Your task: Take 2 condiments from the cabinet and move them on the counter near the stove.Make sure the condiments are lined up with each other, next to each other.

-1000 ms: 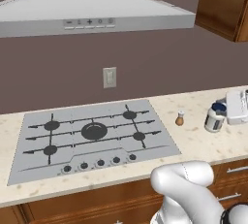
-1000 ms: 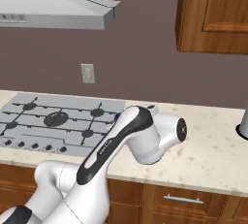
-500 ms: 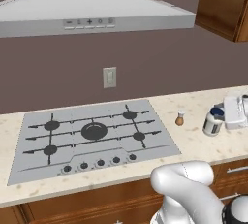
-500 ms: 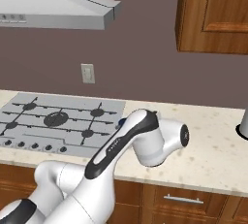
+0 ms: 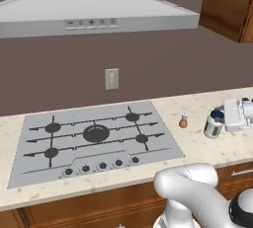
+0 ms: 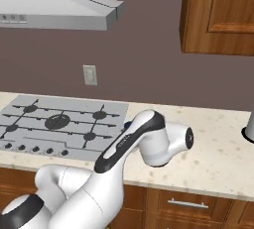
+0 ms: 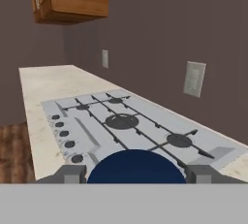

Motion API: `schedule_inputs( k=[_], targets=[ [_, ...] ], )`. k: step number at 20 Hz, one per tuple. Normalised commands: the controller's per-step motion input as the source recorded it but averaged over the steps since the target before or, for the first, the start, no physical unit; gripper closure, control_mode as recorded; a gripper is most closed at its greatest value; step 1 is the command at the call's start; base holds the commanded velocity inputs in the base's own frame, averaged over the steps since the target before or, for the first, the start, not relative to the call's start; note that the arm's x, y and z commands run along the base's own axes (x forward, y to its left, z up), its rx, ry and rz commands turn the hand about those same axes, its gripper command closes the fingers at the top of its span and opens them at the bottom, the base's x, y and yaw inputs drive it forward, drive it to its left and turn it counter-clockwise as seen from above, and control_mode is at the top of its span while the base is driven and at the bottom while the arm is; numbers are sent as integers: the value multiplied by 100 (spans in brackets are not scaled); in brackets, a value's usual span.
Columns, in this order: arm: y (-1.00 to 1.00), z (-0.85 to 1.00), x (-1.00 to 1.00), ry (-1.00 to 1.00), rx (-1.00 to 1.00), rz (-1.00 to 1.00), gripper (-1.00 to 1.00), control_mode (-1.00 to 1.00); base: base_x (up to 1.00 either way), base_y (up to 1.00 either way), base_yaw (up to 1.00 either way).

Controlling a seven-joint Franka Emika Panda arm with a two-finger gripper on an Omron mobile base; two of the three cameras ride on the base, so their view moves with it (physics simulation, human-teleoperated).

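left base view: white jar point(image 5: 214, 125) with dark blue lid stands upright on the beige tabletop point(image 5: 207, 150) right of the stove point(image 5: 94, 141). the white hand with its fingers point(image 5: 228, 118) is at the jar from the right, touching it. small tan-brown shaker point(image 5: 184, 120) stands on the tabletop between stove edge and jar, near the jar but apart from it. range hood point(image 5: 89, 15) above the stove, wall switch plate point(image 5: 112, 79) behind it, brown cabinet point(image 5: 228, 6) top right.

right base view: white arm's elbow over the tabletop point(image 6: 218, 148) just right of the stove point(image 6: 59, 124); closed cabinet point(image 6: 218, 14) above.

hand view: blue lid point(image 7: 136, 167) sits between the two grey fingers point(image 7: 72, 173), which are spread to either side of it; cannot tell if they pinch it. stove point(image 7: 131, 126) beyond.
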Motion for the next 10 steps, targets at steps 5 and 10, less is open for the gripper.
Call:
schedule_inputs(
  k=[5, 10],
  targets=[
    [-14, -12, 20, 0, 0, 1, 100, -100, 0, 0, 0],
    [-7, -13, 17, 0, 0, 1, 100, -100, 0, 0, 0]
  ],
)
